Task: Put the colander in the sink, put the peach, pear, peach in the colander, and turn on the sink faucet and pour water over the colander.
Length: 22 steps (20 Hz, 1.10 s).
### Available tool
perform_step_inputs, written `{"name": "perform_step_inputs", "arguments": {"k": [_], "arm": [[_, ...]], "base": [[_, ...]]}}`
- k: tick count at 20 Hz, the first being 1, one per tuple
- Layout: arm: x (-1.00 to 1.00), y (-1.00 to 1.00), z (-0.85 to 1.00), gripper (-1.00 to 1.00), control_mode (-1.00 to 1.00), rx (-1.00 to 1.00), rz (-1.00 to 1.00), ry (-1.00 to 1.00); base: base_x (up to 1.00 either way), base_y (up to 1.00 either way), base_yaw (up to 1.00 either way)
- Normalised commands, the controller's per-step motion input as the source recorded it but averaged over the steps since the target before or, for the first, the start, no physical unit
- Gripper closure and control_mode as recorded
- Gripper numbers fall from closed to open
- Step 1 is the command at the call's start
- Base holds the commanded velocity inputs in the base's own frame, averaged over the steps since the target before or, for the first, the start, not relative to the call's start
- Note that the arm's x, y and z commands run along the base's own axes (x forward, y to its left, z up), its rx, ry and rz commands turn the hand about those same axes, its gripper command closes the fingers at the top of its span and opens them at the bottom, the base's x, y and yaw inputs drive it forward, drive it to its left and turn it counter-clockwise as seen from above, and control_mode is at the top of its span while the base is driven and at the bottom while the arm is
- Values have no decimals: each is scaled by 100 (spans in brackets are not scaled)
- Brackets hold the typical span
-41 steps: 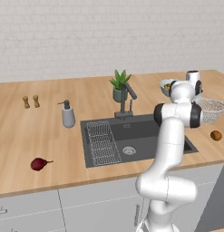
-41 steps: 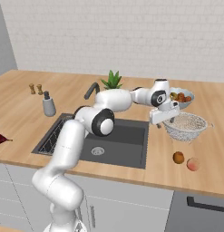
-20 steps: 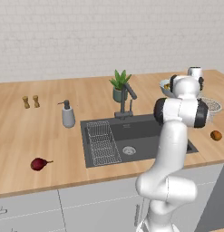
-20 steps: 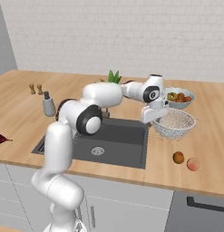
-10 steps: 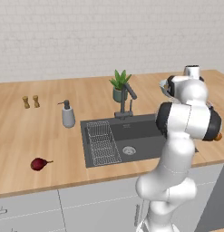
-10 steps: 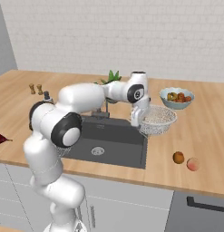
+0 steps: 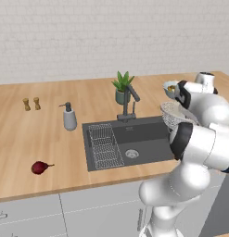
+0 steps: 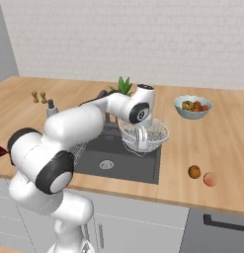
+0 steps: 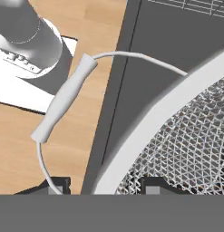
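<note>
My gripper point(image 8: 142, 139) is shut on the rim of the colander point(image 8: 149, 132), a pale mesh bowl hanging over the right end of the dark sink point(image 8: 96, 157). In the hand view the colander's rim point(image 9: 168, 118) runs between my fingertips point(image 9: 152, 186), its wire handle point(image 9: 63, 106) off to the left. The colander point(image 7: 174, 115) also shows beside the arm, above the sink point(image 7: 134, 139). A peach and a brown fruit point(image 8: 194, 171) point(image 8: 210, 179) lie on the counter to the right. The maroon pear point(image 7: 39, 167) lies far left. The faucet point(image 7: 129, 104) stands behind the sink; no water is in view.
A blue-grey fruit bowl point(image 8: 192, 106) sits at the back right. A potted plant point(image 7: 121, 88) stands behind the faucet, a soap dispenser point(image 7: 69, 118) left of the sink, and two small shakers point(image 7: 31, 103) further left. A wire rack point(image 7: 105, 146) fills the sink's left part.
The arm has swung left with the colander in its grip, from the counter beside the fruit bowl to above the sink's right end.
</note>
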Motion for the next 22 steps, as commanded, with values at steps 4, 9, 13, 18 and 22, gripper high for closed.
{"name": "perform_step_inputs", "arguments": {"k": [4,9,13,18,22], "arm": [[-28,34,1,100,-100,25,45,0],[0,32,-10,100,-100,11,47,-2],[28,26,-17,100,-100,4,37,-10],[2,25,-39,100,-100,1,43,0],[3,15,-42,100,-100,0,33,0]], "base": [[0,0,0],[0,0,0],[0,0,0],[0,0,0],[0,0,0]]}}
